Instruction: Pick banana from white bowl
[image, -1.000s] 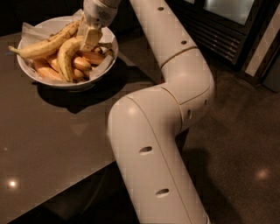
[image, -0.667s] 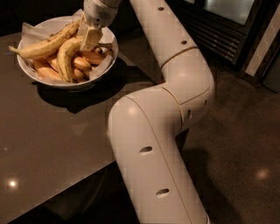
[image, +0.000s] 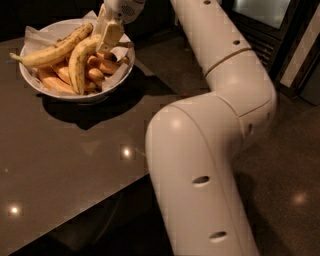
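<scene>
Pincer (image: 111, 36) hangs over the wide round white paper-lined bowl (image: 75, 97) on the dark glossy bench (image: 75, 165), clamped on the stem end of the large curved yellow banana (image: 78, 65) lying inside with another banana and orange-brown pieces.

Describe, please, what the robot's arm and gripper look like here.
The arm is glossy cream-white: thick, rounded tubular segments with a thin seam between links and small dark oval recesses in the shells. No loose cables show. The gripper, above the white bowl, looks a yellower cream with a flat face.
</scene>
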